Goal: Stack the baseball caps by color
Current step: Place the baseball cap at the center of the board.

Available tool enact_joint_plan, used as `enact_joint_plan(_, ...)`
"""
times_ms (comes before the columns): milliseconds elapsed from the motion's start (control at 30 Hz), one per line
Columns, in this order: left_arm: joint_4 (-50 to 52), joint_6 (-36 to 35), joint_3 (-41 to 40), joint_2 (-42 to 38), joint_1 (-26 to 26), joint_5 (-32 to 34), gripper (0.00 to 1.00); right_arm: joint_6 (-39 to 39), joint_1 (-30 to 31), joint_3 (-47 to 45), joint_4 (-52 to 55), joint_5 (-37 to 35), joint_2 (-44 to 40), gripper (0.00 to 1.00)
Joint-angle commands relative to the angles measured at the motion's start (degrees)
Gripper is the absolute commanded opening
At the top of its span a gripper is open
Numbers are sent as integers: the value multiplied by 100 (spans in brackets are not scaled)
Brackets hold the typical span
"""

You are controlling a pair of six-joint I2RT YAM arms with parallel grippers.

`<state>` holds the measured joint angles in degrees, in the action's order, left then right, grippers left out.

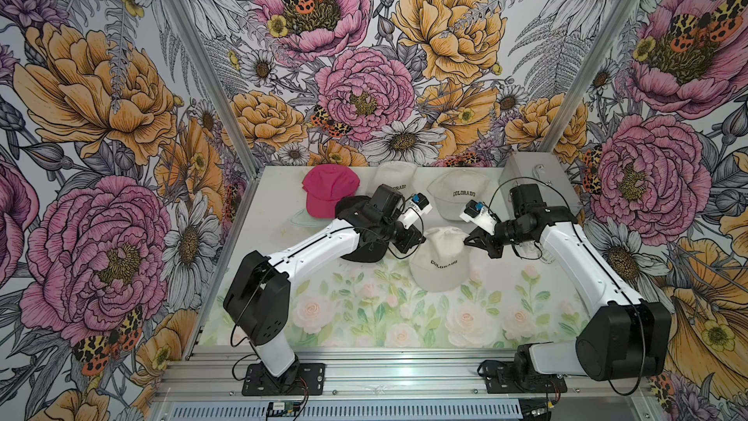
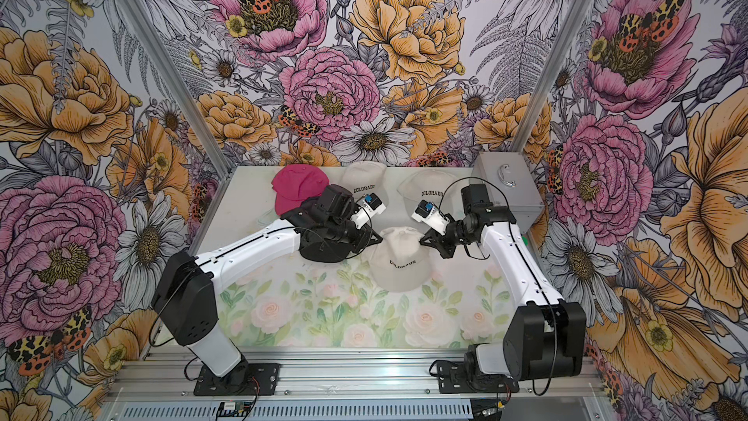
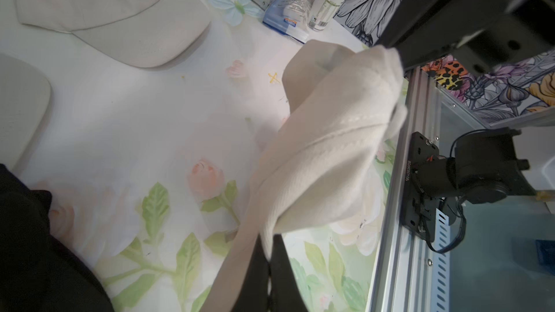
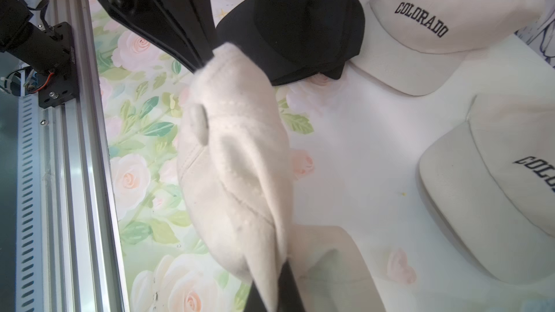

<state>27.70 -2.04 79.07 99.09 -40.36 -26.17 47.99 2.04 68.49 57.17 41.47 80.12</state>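
Left fingers (image 3: 285,274) and right fingers (image 4: 289,289), both clenched on opposite sides of one cream cap (image 1: 439,261) at frame centre over the desk (image 1: 364,317). Two further cream caps (image 1: 455,192) lie behind it. Black caps (image 1: 360,255) lie left of centre, and a pink cap (image 1: 328,190) lies upper left of them.

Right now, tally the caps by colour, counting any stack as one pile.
Cream: 3 (middle cap, left rear cap, right rear cap).
Black stack: 1 pile; its layers cannot be counted.
Pink pile: 1; layers unclear.
Total: 5 caps or piles.
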Motion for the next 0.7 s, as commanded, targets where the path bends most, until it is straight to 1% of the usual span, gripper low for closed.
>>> enact_joint_plan(0, -314, 800, 450, 453, 56, 599, 0, -97, -105, 283, 23, -316, 481, 0)
enact_joint_plan(67, -311, 866, 659, 927, 61, 515, 0, -236, -125, 431, 106, -533, 819, 0)
enact_joint_plan(200, -308, 859, 962, 1378, 152, 633, 0, -411, -136, 609, 217, -841, 1204, 0)
enact_joint_plan(267, -304, 900, 1126, 1583, 268, 627, 0, -722, -126, 735, 208, -1082, 1425, 0)
enact_joint_plan(367, -290, 1047, 1363, 1880, 402, 451, 0, -1301, -113, 962, 219, -1374, 1855, 0)
enact_joint_plan(467, -265, 1206, 1501, 2084, 410, 389, 0, -1504, -99, 1094, 203, -1527, 2151, 1)
enact_joint_plan(600, -224, 1360, 1567, 2271, 415, 519, 0, -2000, -64, 1480, 129, -2102, 2628, 0)
enact_joint_plan(667, -200, 1490, 1649, 2370, 450, 537, 0, -2184, -46, 1720, 121, -2238, 2853, 0)
